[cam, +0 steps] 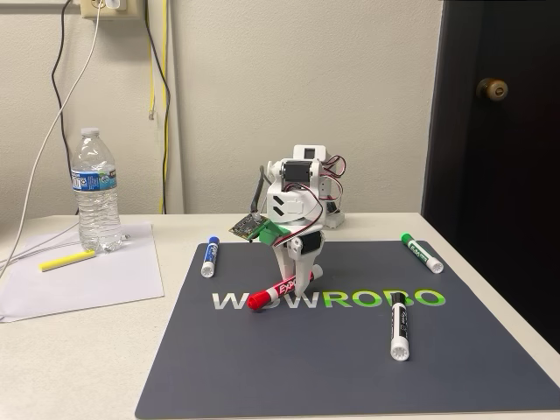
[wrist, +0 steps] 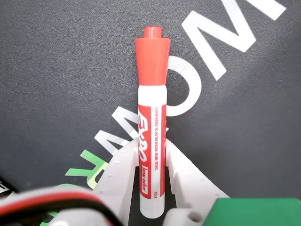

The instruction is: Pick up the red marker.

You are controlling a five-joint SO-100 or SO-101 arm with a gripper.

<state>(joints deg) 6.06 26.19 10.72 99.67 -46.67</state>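
Observation:
The red marker (cam: 272, 293) is a chunky Expo pen with a bright red cap, lying near the middle of the dark mat (cam: 262, 367) over the white lettering. My gripper (cam: 300, 280) reaches down onto its barrel end, and the cap points toward the front left. In the wrist view the red marker (wrist: 152, 136) runs straight up the frame, cap at the top. My gripper (wrist: 151, 143) is shut on it, with the white fingers (wrist: 123, 162) pressed against both sides of the lower barrel. Whether it rests on the mat or hangs just above it is unclear.
A blue-capped marker (cam: 210, 256) lies at the mat's back left, a green marker (cam: 422, 252) at the back right and a black-capped marker (cam: 399, 325) at the front right. A water bottle (cam: 94, 191) and a yellow highlighter (cam: 67, 260) sit on paper (cam: 79, 289) at the left.

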